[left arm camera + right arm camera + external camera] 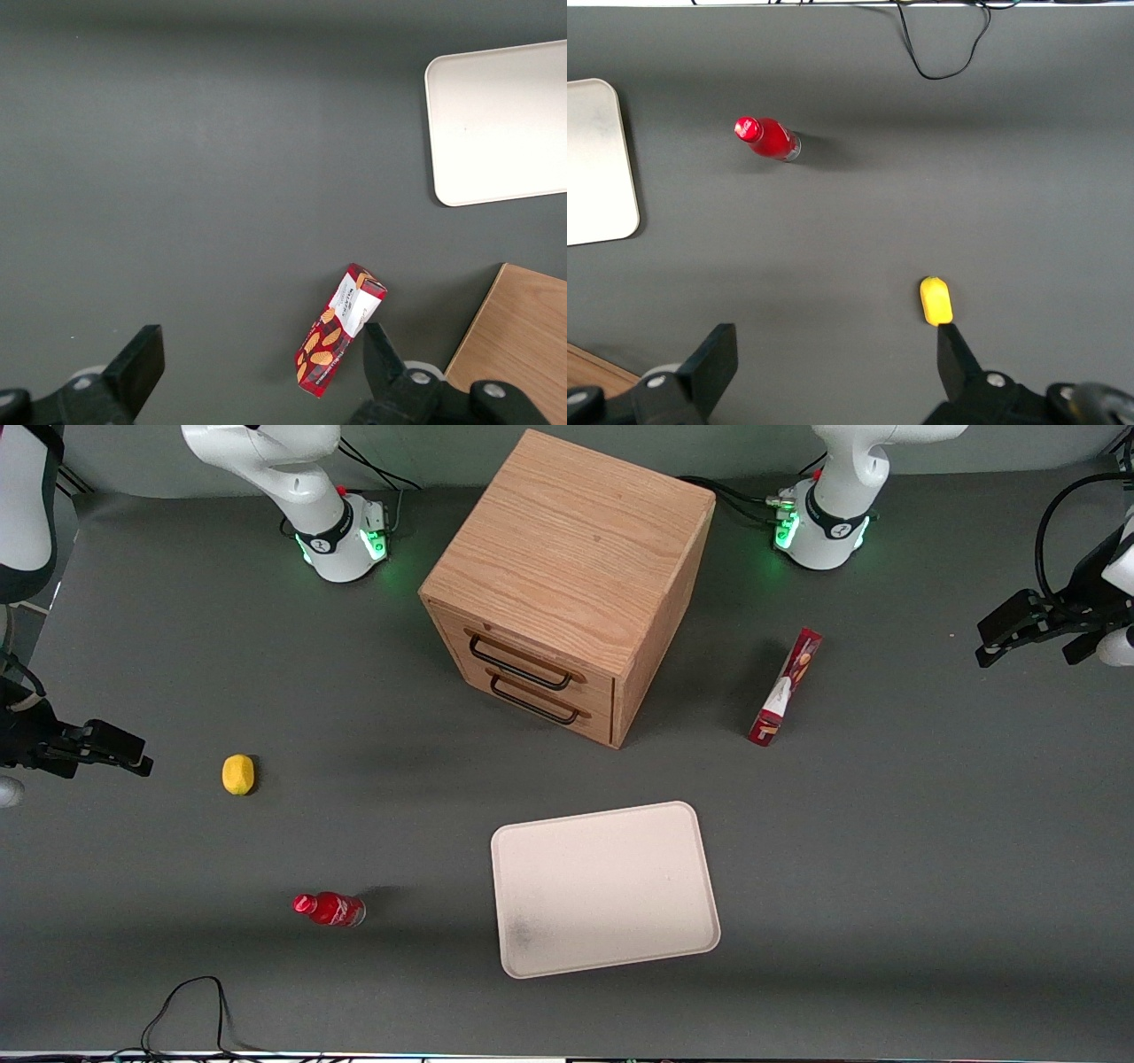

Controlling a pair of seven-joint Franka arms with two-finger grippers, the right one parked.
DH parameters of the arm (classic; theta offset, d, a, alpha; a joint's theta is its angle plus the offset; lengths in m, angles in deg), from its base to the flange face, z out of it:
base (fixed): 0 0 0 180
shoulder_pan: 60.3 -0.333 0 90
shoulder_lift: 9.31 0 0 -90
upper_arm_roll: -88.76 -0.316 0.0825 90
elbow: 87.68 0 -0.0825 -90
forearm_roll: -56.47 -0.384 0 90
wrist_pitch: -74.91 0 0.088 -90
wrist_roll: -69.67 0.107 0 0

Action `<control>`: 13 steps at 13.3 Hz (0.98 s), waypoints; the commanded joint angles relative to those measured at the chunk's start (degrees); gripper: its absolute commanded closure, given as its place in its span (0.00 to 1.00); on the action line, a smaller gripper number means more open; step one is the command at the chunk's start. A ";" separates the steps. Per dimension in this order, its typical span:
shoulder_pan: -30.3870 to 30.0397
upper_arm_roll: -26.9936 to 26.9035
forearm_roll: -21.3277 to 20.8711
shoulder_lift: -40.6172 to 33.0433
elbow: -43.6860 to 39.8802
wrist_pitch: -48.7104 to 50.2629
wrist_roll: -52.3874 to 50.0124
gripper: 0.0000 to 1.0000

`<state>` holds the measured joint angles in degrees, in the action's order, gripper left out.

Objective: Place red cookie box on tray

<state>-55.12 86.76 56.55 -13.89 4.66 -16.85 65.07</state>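
- Red cookie box [786, 687] from my front cam: it's on the grey counter [886, 850] beside the wooden drawer cabinet [567, 584], toward the working arm's end, and farther from the camera than the tray [605, 888]. Box and tray are well apart.
- Same view: tray sits flat in front of the cabinet's drawers, nearer the camera, faint grey smudge in one corner. My gripper [1019, 631] hangs up off the counter at the working arm's edge of the frame, well clear of the box. I can't tell the jaw state from here.
- Also front: a small red bottle [329, 909] and a yellow lemon-looking thing [237, 773] lie toward the parked arm's end.
- Left wrist cam: jaws are spread wide apart, nothing between them. The box [339, 330] lies on the counter below, close to one finger [383, 361] in the frame, white section and cookie pictures showing. Tray [496, 124] and a corner of the cabinet [518, 345] are in shot too.
- Right wrist cam: bottle [767, 139], yellow thing [935, 301], and an edge of the tray [598, 159].
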 commanded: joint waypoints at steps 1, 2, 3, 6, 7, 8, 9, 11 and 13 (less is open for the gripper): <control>-0.52 0.32 -0.25 0.27 -1.38 1.76 -0.50 0.00; -0.52 0.41 -0.17 0.36 -1.46 1.76 -0.93 0.00; -0.60 0.33 -0.17 0.36 -1.47 1.76 -0.94 0.00; -0.69 0.32 0.01 0.36 -1.38 1.85 -0.59 0.00; -0.78 0.32 0.01 0.36 -1.38 1.93 -0.15 0.00; -0.78 0.24 0.09 0.36 -1.38 2.81 0.11 0.00; -0.69 0.24 0.44 0.45 -1.38 3.16 0.20 0.00; 0.01 0.32 0.53 0.18 -0.94 3.25 0.29 0.00; 2.11 0.32 0.45 -0.34 -0.15 3.43 2.13 0.00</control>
<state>-55.03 87.21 56.62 -13.88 4.75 -14.68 65.69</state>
